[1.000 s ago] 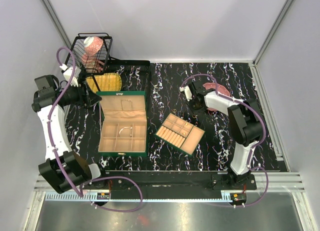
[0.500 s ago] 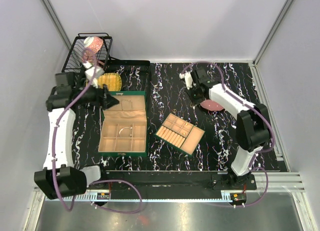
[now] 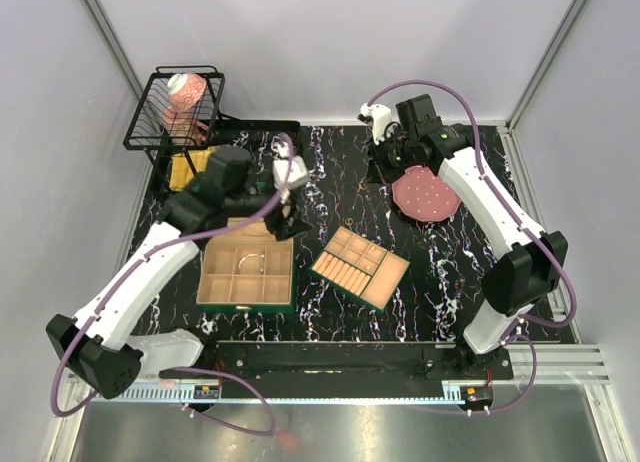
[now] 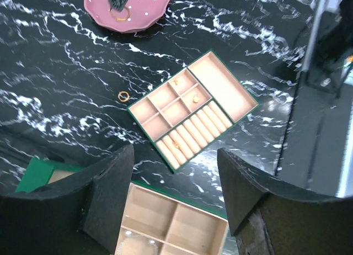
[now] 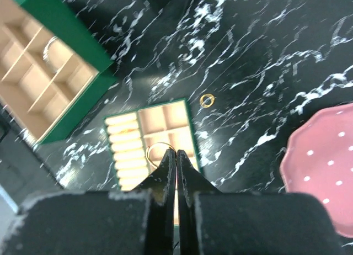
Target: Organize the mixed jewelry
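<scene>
My right gripper [image 5: 176,155] is shut on a thin gold wire hoop [image 5: 153,150], held in the air in front of the beige compartment tray [image 5: 128,150]. From above, the right gripper [image 3: 392,167] hangs just left of the pink dotted plate [image 3: 432,197]. In the left wrist view the hoop [image 4: 121,14] dangles before the plate [image 4: 149,12]. A small gold ring [image 4: 123,95] lies on the black table near the tray [image 4: 218,84], which holds small gold pieces [image 4: 195,99]. My left gripper [image 4: 175,155] is open and empty above the green box [image 3: 245,304].
A black wire basket [image 3: 150,117] with pink-white bowls stands at the back left, and a yellow thing lies beside it. The green box's beige compartments [image 4: 160,222] sit under my left fingers. The loose ring [image 5: 207,100] lies between tray and plate [image 5: 325,178].
My left arm swung from the basket at far left to over the green box. My right arm lifted off the plate and moved back, baring the plate.
</scene>
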You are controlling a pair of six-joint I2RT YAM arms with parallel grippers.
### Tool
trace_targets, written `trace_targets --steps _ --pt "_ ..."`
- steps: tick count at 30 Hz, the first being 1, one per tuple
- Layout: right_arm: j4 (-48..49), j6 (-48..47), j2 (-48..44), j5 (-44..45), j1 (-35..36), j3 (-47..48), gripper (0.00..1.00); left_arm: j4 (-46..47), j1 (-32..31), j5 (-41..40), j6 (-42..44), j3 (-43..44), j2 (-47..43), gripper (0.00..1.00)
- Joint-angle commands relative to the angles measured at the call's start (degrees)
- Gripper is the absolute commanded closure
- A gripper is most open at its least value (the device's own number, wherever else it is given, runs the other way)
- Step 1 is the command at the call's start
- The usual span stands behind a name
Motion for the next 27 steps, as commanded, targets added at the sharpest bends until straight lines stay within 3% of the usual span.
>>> trace_targets --steps 1,5,14,27 --pt "-7.4 0.7 -0.1 -10.9 -0.2 4.4 1.00 11.1 -9.6 -17.6 9.0 -4.1 -2.6 0.33" --pt "-10.9 0.1 0.7 -13.9 -0.2 6.0 1.00 16.9 -20.5 -29.4 19.2 -7.0 -2.0 0.34" --pt "-14.5 -0.7 2.6 -16.1 -0.1 6.0 1.00 26.5 -32.7 -51.8 33.4 -10.6 4.3 0.39" --pt "-15.3 -1.0 3.8 -18.8 -0.2 4.2 1.00 34.8 -36.8 -57.0 41.1 -12.3 7.6 0.47"
